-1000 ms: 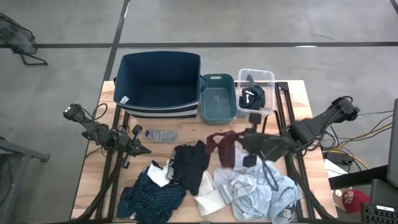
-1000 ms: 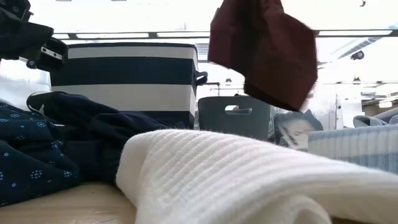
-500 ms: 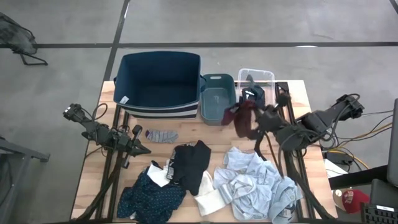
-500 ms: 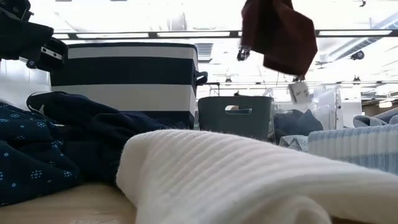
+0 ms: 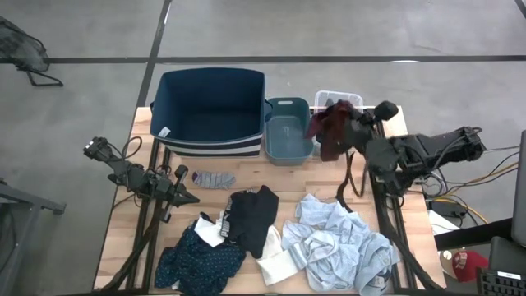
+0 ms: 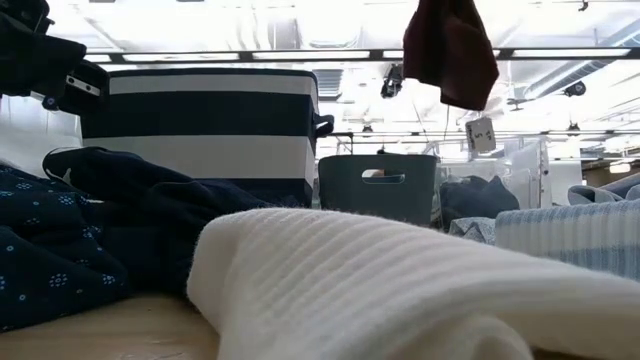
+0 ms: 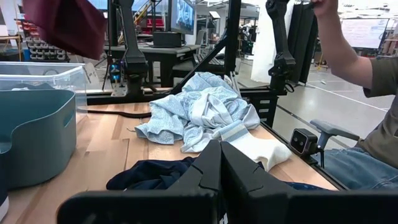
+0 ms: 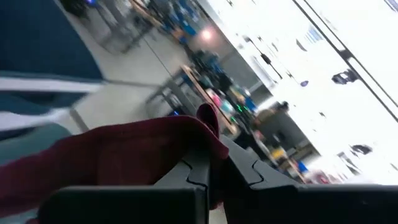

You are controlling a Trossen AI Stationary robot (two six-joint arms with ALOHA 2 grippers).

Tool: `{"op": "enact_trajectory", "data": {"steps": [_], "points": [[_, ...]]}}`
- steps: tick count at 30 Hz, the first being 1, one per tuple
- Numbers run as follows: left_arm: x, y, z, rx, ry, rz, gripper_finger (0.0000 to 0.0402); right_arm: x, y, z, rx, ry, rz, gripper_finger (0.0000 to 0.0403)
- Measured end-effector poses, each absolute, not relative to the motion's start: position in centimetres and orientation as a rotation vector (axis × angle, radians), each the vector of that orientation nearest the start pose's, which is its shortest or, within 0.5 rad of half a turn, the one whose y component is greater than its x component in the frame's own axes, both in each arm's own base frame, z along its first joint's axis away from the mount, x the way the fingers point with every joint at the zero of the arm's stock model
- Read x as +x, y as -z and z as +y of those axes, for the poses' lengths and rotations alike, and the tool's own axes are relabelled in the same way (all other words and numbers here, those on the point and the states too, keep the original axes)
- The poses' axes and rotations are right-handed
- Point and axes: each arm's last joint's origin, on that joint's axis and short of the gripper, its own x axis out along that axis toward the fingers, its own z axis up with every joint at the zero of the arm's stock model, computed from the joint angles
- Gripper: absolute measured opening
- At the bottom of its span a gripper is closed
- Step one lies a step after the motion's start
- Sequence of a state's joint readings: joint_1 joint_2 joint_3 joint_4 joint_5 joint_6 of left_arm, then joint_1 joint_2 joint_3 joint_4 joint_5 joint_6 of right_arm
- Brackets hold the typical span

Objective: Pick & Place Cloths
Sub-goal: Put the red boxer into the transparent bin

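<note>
My right gripper (image 5: 348,130) is shut on a maroon cloth (image 5: 329,128), which hangs in the air over the clear bin (image 5: 339,99) and the teal bin's (image 5: 288,136) right rim. The low view shows the maroon cloth (image 6: 450,48) high above the table. My left gripper (image 5: 186,197) waits shut at the table's left, near a grey sock (image 5: 214,178). On the wood lie a black cloth (image 5: 253,215), a dark teal dotted cloth (image 5: 201,259), a white cloth (image 5: 279,265) and light blue shirts (image 5: 341,242). My right gripper pinches the maroon cloth between its two shut fingers at a bunched fold (image 8: 206,122) near the cloth's top. The fingers (image 8: 245,171) reach it about level, from the table's right side. The cloth is lifted clear and hangs slack below and beyond the fingers.
A large navy bin (image 5: 209,107) stands at the far left of the table, beside the teal bin. The clear bin holds a dark item (image 5: 333,113). A person's arm (image 7: 339,43) shows beyond the table in the left wrist view.
My right gripper has risen and gone toward the table's far edge, turning at the wrist, and stays shut. The maroon cloth has travelled with it, from above the light blue shirts to above the clear and teal bins, swinging slack.
</note>
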State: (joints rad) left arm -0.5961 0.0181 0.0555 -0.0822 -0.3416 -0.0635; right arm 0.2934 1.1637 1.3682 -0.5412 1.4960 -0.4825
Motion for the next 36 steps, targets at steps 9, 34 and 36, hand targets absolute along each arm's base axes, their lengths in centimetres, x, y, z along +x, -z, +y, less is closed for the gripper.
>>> {"op": "enact_trajectory", "data": {"steps": [9, 34, 36], "points": [[8.3, -17.3, -4.5, -0.043, 0.253, 0.048, 0.0003, 20.5, -43.5, -1.7, -0.651, 1.345, 0.604, 0.0015], [8.3, -17.3, -4.5, -0.043, 0.253, 0.048, 0.0003, 20.9, -38.9, -6.8, -0.559, 1.334, 0.715, 0.0016], [8.3, -17.3, -4.5, -0.043, 0.253, 0.048, 0.0003, 20.9, -38.1, -7.0, -0.554, 1.340, 0.735, 0.0014]]}}
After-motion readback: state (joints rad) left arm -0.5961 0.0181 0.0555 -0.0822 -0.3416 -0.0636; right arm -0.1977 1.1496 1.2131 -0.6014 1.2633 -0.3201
